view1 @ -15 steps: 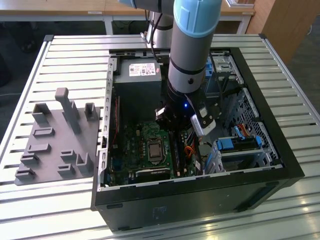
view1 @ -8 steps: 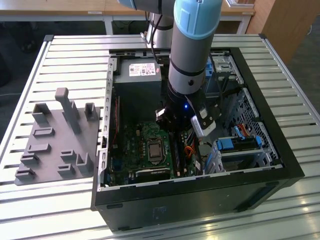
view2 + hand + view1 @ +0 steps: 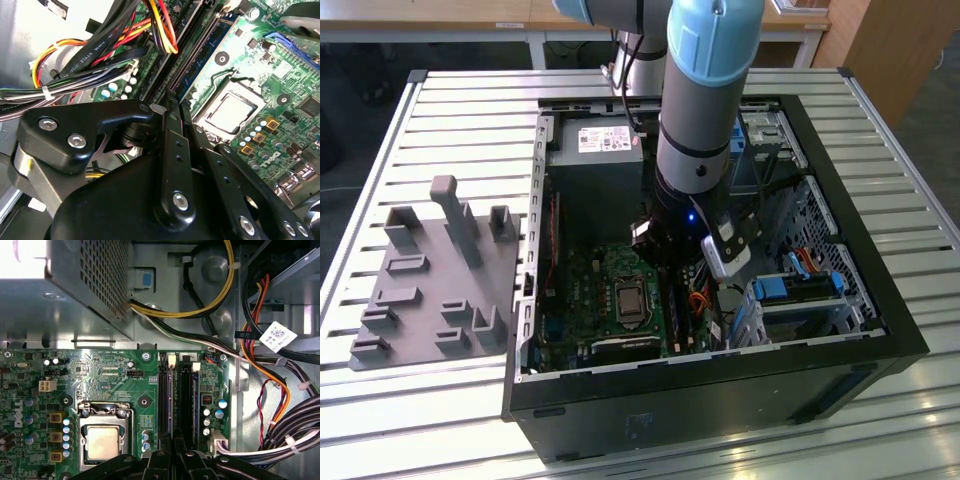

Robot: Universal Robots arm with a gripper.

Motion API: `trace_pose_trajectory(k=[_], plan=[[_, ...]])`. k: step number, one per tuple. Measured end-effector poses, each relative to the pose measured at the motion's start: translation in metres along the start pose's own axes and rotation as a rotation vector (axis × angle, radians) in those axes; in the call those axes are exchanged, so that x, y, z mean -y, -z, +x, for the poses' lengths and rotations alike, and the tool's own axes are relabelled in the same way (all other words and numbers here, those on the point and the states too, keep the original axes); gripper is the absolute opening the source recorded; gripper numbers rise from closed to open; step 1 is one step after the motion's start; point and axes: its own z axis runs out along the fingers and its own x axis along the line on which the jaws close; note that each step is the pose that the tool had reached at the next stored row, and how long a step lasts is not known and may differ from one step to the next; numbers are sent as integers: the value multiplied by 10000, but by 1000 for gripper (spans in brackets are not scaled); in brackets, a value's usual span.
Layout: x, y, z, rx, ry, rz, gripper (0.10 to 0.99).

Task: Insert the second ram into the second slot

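Seemingly nearly done, the ram (image 3: 170,400) stands in a slot (image 3: 171,361) beside the CPU socket (image 3: 102,440), the gripper (image 3: 172,447), mid-frame in the exterior view, clenched on its end; whether it is fully seated I cannot tell.

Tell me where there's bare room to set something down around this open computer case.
Bare slatted table lies behind the grey fixture tray, to its left, and along the front edge. Inside the case it is crowded: the arm's gripper sits over the memory slots, with cable bundles alongside.
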Motion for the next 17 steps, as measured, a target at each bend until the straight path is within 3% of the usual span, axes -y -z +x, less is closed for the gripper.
trace_pose_trajectory(k=[17], plan=[[0, -31, -18, -1, -29, -2, 137]])
